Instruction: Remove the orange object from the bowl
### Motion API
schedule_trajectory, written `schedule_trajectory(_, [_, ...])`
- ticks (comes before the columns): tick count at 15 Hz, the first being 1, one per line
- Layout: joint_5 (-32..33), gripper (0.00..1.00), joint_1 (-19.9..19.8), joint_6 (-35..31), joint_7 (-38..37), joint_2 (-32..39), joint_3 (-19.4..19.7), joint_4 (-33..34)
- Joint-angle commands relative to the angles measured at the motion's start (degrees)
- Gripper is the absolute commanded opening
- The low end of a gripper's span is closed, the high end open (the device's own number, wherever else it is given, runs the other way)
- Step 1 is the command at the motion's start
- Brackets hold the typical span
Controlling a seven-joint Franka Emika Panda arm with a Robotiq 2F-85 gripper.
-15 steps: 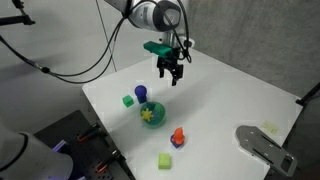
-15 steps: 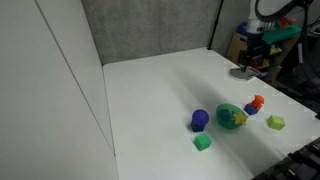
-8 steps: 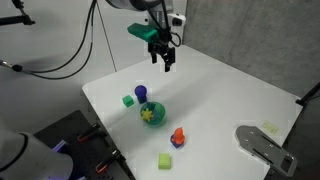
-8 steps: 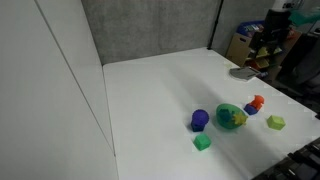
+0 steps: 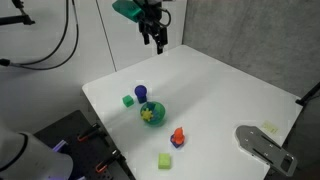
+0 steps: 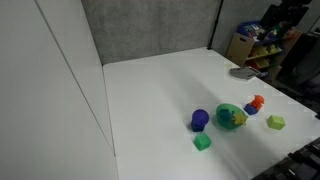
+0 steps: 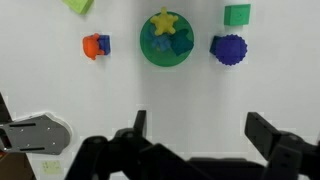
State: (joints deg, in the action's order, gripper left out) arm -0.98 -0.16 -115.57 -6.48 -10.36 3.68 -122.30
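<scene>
The small green bowl (image 5: pixel 160 110) sits on the white table and holds a yellow star-shaped piece (image 5: pixel 151 117). The orange object (image 5: pixel 178 133) is outside the bowl, resting against a blue cube (image 5: pixel 177 143) on the table. In the wrist view the bowl (image 7: pixel 165 58) is at the top centre and the orange object (image 7: pixel 91 46) lies to its left. Both also show in an exterior view, the bowl (image 6: pixel 226 111) and the orange object (image 6: pixel 257 101). My gripper (image 5: pixel 156 38) is open and empty, high above the table's far side, and its jaws (image 7: pixel 200 130) are spread wide.
A blue-purple ball (image 5: pixel 141 93) and a green cube (image 5: pixel 128 100) stand next to the bowl. A yellow-green block (image 5: pixel 165 160) lies near the front edge. A grey flat device (image 5: pixel 264 148) rests at the table's corner. A dark cart stands below the front edge.
My gripper has risen and moved away from the objects toward the far side of the table. The objects on the table have not moved.
</scene>
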Motion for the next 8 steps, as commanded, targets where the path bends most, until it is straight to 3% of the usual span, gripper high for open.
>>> schedule_trajectory(1, [0.28, 1.0, -0.46, 5.51, 1.29, -2.27, -1.26, 2.96])
schedule_trajectory(8, [0.56, 1.0, -0.55, 5.82, 0.17, -2.56, -2.25, 3.13])
